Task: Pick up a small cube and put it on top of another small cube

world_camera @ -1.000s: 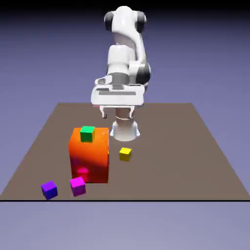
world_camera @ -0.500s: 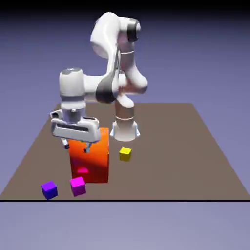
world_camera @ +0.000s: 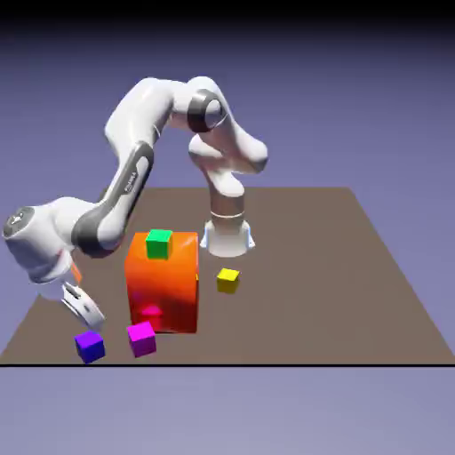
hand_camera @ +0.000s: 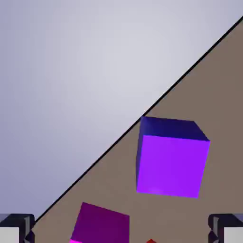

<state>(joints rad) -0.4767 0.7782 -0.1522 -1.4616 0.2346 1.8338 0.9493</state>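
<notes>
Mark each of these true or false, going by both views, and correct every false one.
1. The green cube sits on top of the big orange block. True.
2. The gripper holds the indigo cube. False: the cube rests on the table, and the hand view shows it beyond the fingertips, not between them.
3. The magenta cube lies between the indigo cube and the orange block. True.
4. The yellow cube is stacked on the magenta cube. False: it sits alone on the table, on the exterior view's right of the orange block.
</notes>
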